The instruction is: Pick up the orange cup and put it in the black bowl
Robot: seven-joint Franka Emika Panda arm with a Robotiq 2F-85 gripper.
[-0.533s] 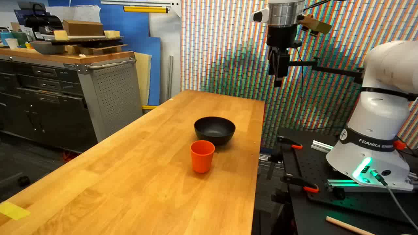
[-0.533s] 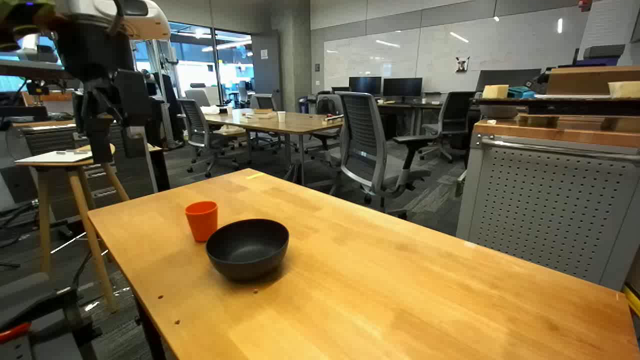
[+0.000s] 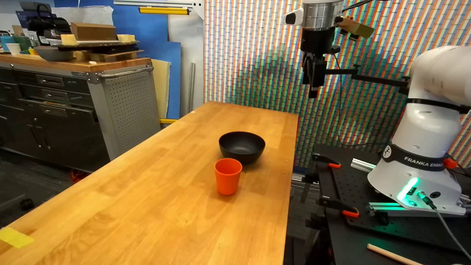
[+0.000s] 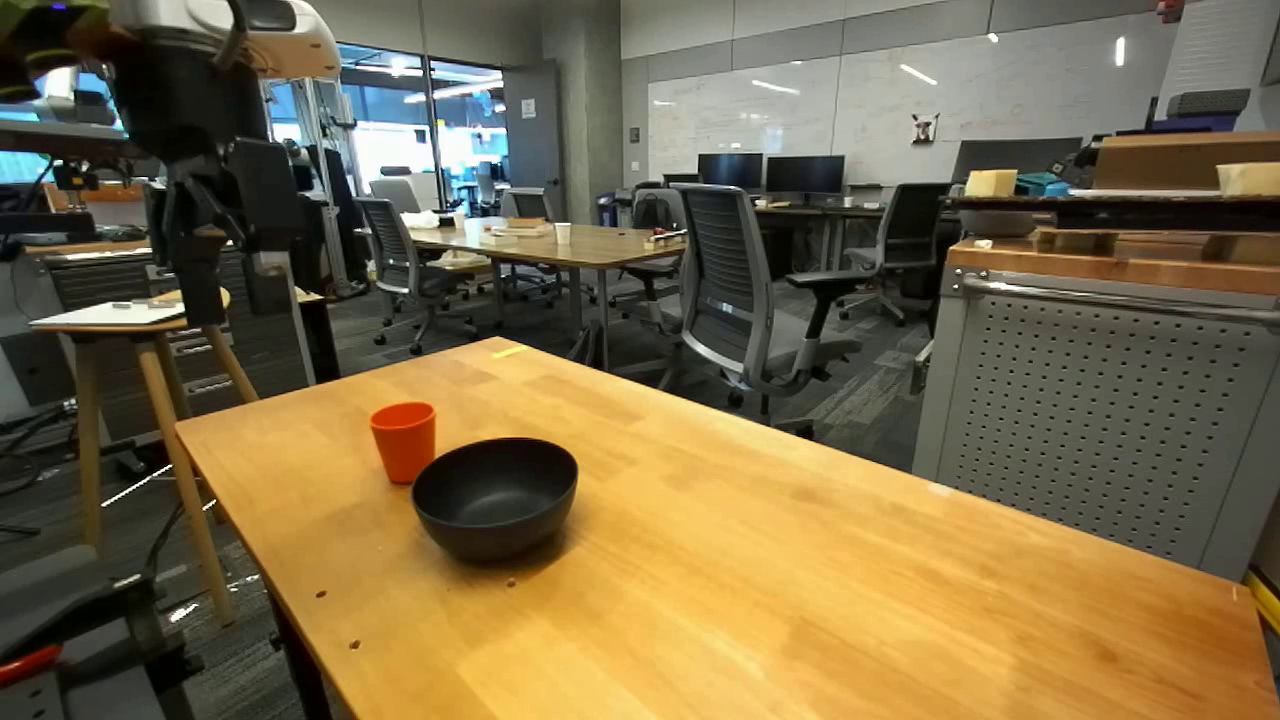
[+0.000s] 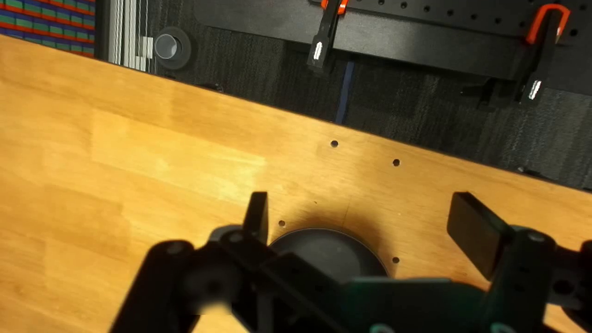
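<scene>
The orange cup stands upright on the wooden table in both exterior views. It is close beside the black bowl; I cannot tell whether they touch. The bowl also sits upright on the table in an exterior view, and no object shows inside it. Part of the bowl shows in the wrist view, below the jaws; the cup is out of sight there. My gripper is open with nothing between its fingers. It hangs high above the table level, pointing down, in both exterior views.
The wooden table has a straight edge facing the robot base. Black clamps with orange tips sit on the black robot mount. Yellow tape marks a table end. A workbench and chairs stand beyond.
</scene>
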